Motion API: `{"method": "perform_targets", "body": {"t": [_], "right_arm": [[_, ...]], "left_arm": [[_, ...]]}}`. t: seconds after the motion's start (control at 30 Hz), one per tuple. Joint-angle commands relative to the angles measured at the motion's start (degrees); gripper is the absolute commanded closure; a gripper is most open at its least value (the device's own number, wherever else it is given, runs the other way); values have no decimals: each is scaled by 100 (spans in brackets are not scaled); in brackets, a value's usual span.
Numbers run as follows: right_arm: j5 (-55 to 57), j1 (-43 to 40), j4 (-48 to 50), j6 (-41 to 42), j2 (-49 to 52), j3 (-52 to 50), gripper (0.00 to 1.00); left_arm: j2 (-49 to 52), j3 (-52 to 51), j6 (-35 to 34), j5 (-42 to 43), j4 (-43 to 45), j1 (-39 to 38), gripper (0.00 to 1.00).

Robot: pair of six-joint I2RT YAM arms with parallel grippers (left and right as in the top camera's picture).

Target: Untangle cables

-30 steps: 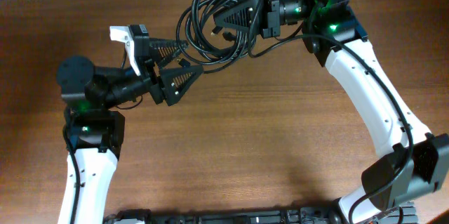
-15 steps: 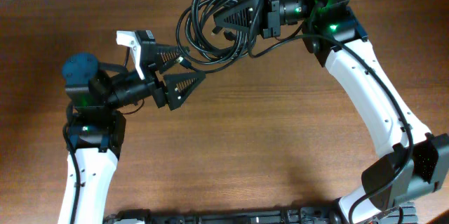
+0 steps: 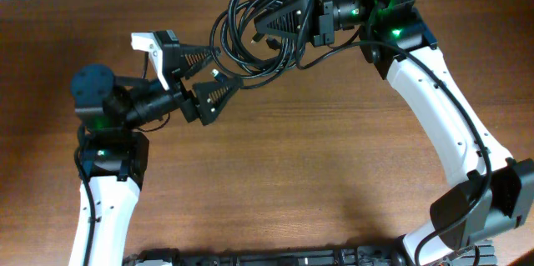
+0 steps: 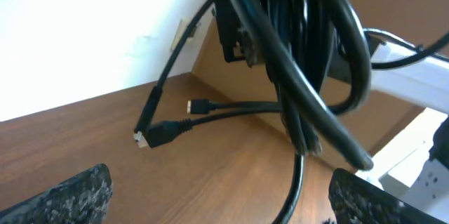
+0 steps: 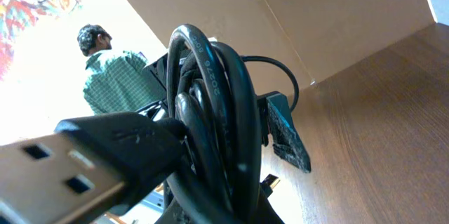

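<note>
The cables (image 3: 250,37) are a looped black bundle at the table's far edge, lifted by my right gripper (image 3: 267,26), which is shut on the coil. In the right wrist view the cables (image 5: 217,126) fill the middle, with a large USB plug (image 5: 70,175) close to the lens. My left gripper (image 3: 224,71) stands open just left of and below the bundle. From its wrist camera the cables (image 4: 309,62) hang ahead, two loose plugs (image 4: 151,136) dangle to the left, and one strand (image 4: 295,189) runs down between the open fingers (image 4: 70,199) without touching either.
The brown wooden table (image 3: 317,166) spreads in front of both arms. A pale wall (image 4: 84,41) rises behind the far edge. The right arm's white link (image 3: 442,107) slants down the right side, and the left arm's base (image 3: 104,153) sits at the left.
My left gripper has opened a little wider, drifting right and then back left beside the bundle. The right gripper and the coil have stayed put.
</note>
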Motion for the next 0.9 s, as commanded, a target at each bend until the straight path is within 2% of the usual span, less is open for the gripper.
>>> {"method": "perform_targets", "body": {"t": [0.0,0.23,0.87], "right_arm": [[-74,79,37,-81,-70,101,96],[-76,205,35,-83,-70,101,96],[-76,640,11,-232,-68,63,96]], "left_arm": [[-9,52,-254,-173,70,15,1],[-9,52,-525,-417,68,15,1],[-9,52,-525,-472,66,15,2]]}}
